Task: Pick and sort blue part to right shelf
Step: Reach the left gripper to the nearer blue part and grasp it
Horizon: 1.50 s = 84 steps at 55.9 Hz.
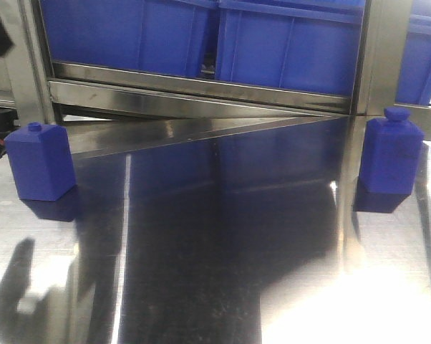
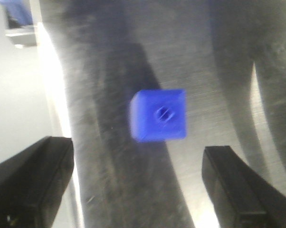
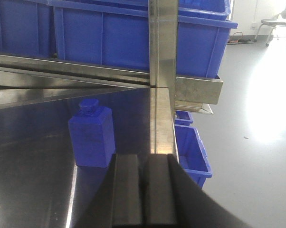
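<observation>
Two blue bottle-shaped parts stand upright on the steel table (image 1: 223,287), one at the left (image 1: 40,161) and one at the right (image 1: 391,154) beside a steel post. Seen from above in the left wrist view, a blue part (image 2: 158,115) lies just ahead of my left gripper (image 2: 138,178). That gripper is open, with its wide-apart fingers (image 2: 31,180) holding nothing. My right gripper (image 3: 144,190) is shut with nothing in it. It hangs low over the table, with the right blue part (image 3: 91,135) ahead and slightly left. Only the left gripper's fingertips show in the front view.
Large blue bins (image 1: 287,43) fill the steel shelf (image 1: 201,89) behind the table. An upright steel post (image 3: 162,71) stands at the table's right edge. Beyond it a blue bin (image 3: 193,152) sits on the floor.
</observation>
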Each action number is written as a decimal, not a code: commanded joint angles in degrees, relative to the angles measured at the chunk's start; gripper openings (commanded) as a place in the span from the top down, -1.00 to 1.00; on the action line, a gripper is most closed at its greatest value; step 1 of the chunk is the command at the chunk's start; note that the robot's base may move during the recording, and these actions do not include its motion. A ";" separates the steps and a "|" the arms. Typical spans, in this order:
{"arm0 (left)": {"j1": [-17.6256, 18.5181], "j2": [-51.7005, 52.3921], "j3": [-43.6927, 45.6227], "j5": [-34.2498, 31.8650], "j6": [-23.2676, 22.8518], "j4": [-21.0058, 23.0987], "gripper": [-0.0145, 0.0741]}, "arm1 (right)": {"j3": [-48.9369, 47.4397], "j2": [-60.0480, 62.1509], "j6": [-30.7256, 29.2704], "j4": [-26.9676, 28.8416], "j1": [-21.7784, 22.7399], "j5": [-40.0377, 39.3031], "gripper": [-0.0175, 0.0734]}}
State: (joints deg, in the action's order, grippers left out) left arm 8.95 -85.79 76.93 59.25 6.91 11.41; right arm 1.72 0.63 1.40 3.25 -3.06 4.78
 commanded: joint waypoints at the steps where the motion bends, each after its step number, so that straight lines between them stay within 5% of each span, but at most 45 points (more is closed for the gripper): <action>1: 1.93 -1.15 2.87 -2.07 -0.25 1.03 -0.68 | -0.49 0.84 -0.32 0.02 -0.03 -5.27 0.53; 12: 2.83 -6.10 3.45 -3.08 -5.21 -1.94 -0.68 | -0.49 0.84 -0.32 0.07 -0.03 -5.27 0.53; 49: 5.28 -14.59 3.45 -4.42 -5.15 -1.82 -0.67 | -0.49 0.84 -0.32 0.07 -0.03 -5.27 0.53; 71: 5.28 -16.99 3.45 -2.00 -5.15 -1.71 -0.21 | -0.49 0.84 -0.32 0.07 -0.03 -5.27 0.53; 84: 5.28 -16.77 3.45 -1.39 -5.15 -1.71 -0.18 | -0.49 0.84 -0.32 0.07 -0.03 -5.27 0.53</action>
State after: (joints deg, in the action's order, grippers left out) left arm 13.88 -105.67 78.63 57.75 2.25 9.03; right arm 1.72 0.63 1.40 3.25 -3.06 4.76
